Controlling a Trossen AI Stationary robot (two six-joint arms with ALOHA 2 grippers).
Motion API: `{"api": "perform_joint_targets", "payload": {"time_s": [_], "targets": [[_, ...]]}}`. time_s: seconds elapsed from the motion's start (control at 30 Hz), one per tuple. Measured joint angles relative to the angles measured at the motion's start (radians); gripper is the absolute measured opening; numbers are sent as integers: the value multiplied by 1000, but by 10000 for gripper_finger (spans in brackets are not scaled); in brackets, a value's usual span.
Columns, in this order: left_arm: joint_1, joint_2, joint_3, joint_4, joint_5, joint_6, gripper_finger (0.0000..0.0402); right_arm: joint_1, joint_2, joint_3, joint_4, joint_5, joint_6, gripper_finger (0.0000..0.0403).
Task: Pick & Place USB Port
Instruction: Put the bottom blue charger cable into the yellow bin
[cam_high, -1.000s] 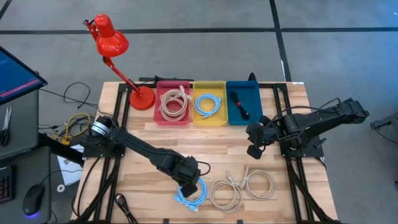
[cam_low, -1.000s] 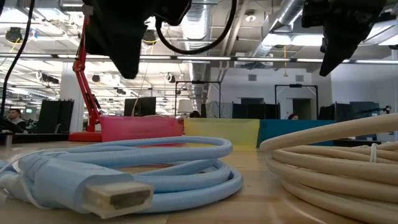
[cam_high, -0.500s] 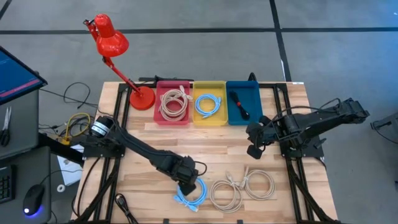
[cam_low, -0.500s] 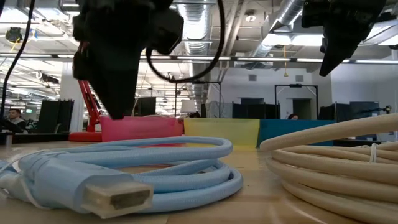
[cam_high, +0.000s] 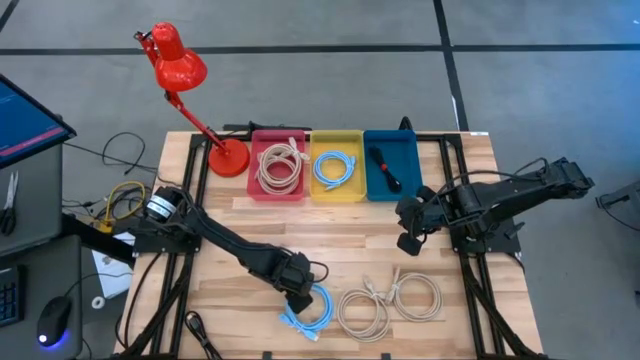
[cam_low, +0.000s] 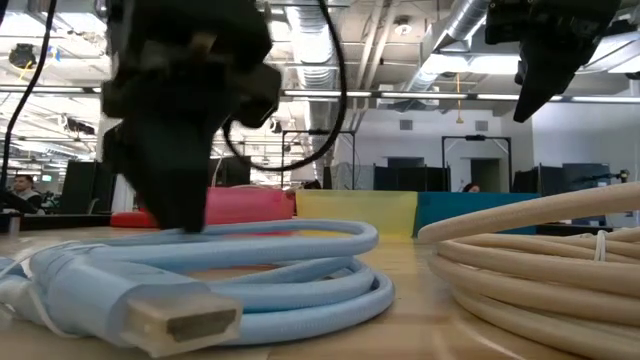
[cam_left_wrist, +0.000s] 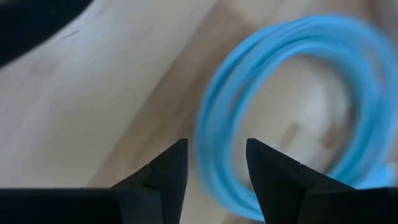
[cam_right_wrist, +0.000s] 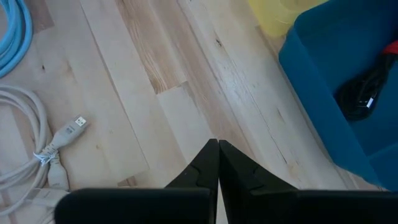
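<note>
My left gripper (cam_high: 301, 296) is down at the near edge of the table (cam_high: 350, 225), fingers parted with the rim of the coiled blue cable (cam_high: 311, 308) between them (nothing clamped yet). Just beside that coil lie two cream cable coils (cam_high: 388, 303), touching each other. At the far edge stand a red bin (cam_high: 277, 165), a yellow bin (cam_high: 337, 163) and a blue bin (cam_high: 392, 163), beside a red lamp (cam_high: 180, 75). My right gripper (cam_high: 409, 240) hangs closed, holding nothing, near the blue bin.

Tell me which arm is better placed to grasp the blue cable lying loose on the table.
Left: its open gripper is right over the blue cable. The right gripper is shut, far off.
</note>
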Motion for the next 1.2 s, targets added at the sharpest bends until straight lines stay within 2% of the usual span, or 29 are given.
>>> {"api": "perform_joint_targets", "payload": {"time_s": [0.27, 0.37, 0.47, 0.63, 0.87, 1.2], "targets": [[1, -8, -85, 90, 0, -51, 160, 0, 0, 0, 0, 0, 1, 1], [1, -8, -102, 117, -1, -53, 148, 0, 0, 0, 0, 0, 2, 1], [1, -7, -105, 119, -3, -52, 110, 0, 0, 0, 0, 0, 2, 1], [1, -4, -103, 175, 3, -52, 20, 0, 0, 0, 0, 0, 2, 1], [1, 0, -89, 213, 3, -44, 15, 0, 0, 0, 0, 1, 0, 1], [47, 0, 1, 218, -18, 71, 15, 0, 0, 0, -1, 1, -1, 1]]}}
